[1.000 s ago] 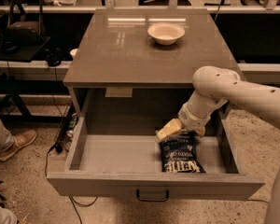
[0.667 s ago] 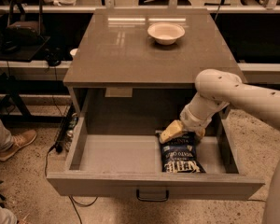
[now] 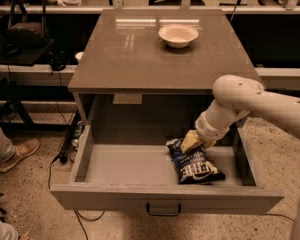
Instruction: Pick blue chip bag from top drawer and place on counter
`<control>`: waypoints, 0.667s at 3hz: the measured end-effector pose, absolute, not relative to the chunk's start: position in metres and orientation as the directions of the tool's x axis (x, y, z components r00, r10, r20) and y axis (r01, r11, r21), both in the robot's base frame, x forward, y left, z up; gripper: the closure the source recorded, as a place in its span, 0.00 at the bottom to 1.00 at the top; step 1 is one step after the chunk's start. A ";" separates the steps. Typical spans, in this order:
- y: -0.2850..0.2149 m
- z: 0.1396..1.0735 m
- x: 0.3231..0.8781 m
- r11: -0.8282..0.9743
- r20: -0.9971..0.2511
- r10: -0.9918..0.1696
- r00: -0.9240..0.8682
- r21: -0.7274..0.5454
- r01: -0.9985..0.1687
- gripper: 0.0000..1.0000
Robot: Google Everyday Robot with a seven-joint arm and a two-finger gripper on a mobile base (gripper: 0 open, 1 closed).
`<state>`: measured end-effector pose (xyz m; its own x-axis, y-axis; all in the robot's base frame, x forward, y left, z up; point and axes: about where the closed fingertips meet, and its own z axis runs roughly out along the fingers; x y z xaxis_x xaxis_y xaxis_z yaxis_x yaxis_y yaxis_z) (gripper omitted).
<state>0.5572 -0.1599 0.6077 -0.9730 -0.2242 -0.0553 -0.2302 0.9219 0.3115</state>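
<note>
The crinkly navy-blue chip bag [image 3: 196, 165] lies flat in the open grey top drawer [image 3: 120, 166], below the front edge of the glossy grey-brown counter [image 3: 130, 59] near its front-right corner. The arm's pale gripper [image 3: 190, 142] sits on the bag's top seam, whether clamped I cannot tell. Best to pinch that seam firmly and lift clear of the front edge before swinging over; since the earlier frame the gripper has crept slightly right, the bag now aslant.
</note>
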 end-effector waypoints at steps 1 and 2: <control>-0.180 0.633 0.548 0.906 -0.120 -0.192 -0.974 0.360 -0.222 0.94; -0.211 0.678 0.529 0.902 -0.205 -0.158 -0.966 0.367 -0.225 1.00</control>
<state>0.5292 -0.2110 0.6776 -0.9659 -0.1578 -0.2053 -0.2255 0.9024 0.3672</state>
